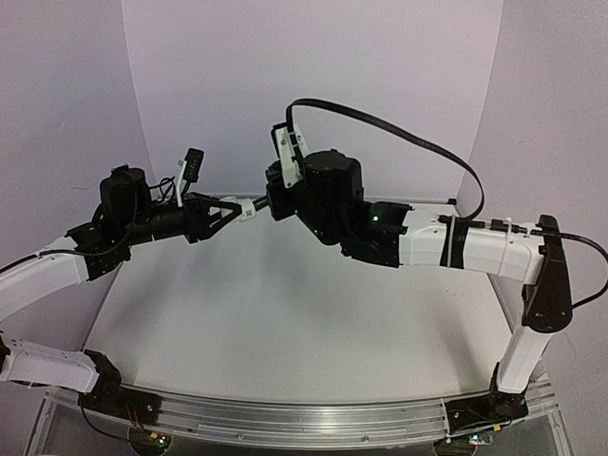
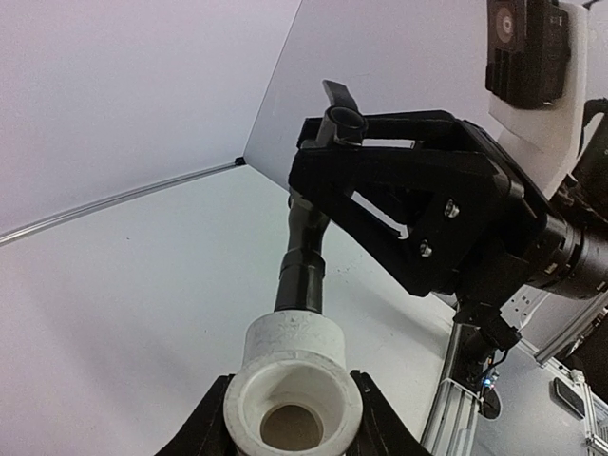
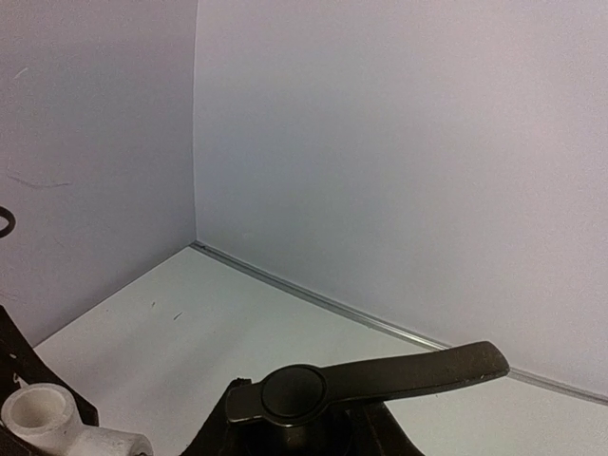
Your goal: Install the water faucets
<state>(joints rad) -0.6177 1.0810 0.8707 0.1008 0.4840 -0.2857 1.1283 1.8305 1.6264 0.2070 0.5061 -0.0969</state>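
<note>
Pale lilac walls (image 1: pixel 313 57) close in on a white table (image 1: pixel 285 313), and both arms are up off it, meeting nose to nose above the left-centre of the surface. Look at the left gripper (image 1: pixel 223 214): its fingers are clamped on the stubby white fitting (image 2: pixel 293 380), open bore facing back toward its own wrist camera. Opposite, the right gripper (image 2: pixel 328 142) is closed on the black tap (image 2: pixel 302 266), pinching it up at the head, just under the lever (image 3: pixel 380 378), which sticks out sideways past the fingers. So tap and fitting hang in mid-air between the two arms, well clear of the table. The tap's stem runs straight into the far end of the fitting and the two are touching, in line; how deep it sits in there, I can't tell from here. A black cable (image 1: pixel 399 128) arcs high over the right arm.
</note>
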